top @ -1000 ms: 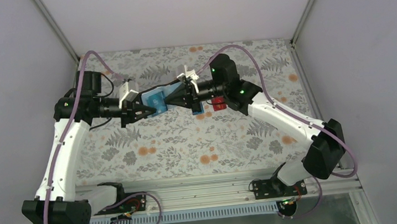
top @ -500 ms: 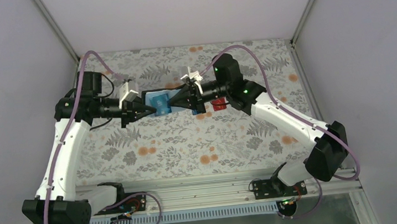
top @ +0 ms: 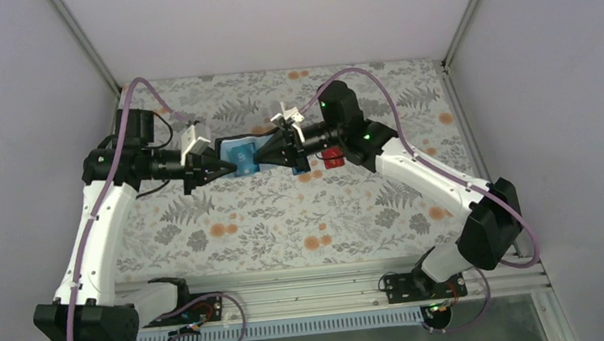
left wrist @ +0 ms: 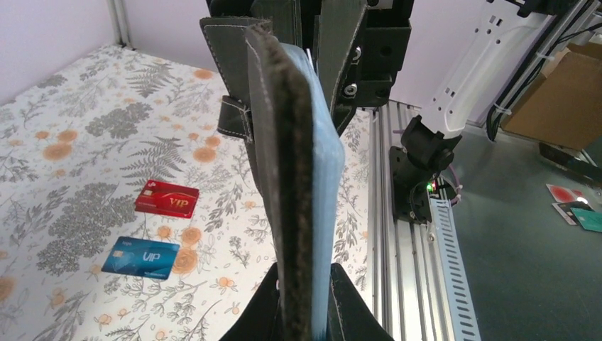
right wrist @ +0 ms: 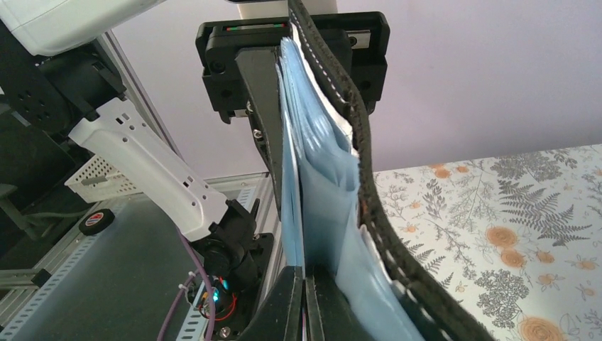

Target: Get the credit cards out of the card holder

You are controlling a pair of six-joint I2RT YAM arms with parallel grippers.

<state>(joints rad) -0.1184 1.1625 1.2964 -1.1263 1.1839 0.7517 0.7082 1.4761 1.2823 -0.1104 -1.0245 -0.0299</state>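
The card holder (top: 239,153), light blue inside with dark edges, hangs in the air between both grippers. My left gripper (top: 226,168) is shut on its left end; in the left wrist view (left wrist: 304,312) the fingers clamp the holder (left wrist: 294,177) edge-on. My right gripper (top: 259,153) is shut on a thin layer at the holder's right end, as the right wrist view (right wrist: 305,302) shows against the holder (right wrist: 319,177). The red card (top: 332,159) (left wrist: 167,198) and the blue card (top: 305,171) (left wrist: 140,257) lie on the table. The teal-green card lies on the floor beyond the rail.
The floral mat (top: 287,223) covers the table between grey walls. A metal rail (top: 310,284) with the arm bases runs along the near edge. Loose small cards (left wrist: 573,206) lie on the floor beyond the rail. My right arm (top: 418,175) passes over the two cards.
My right gripper has barely moved, and the holder between the grippers looks about the same. The left arm and the two cards on the table have stayed put.
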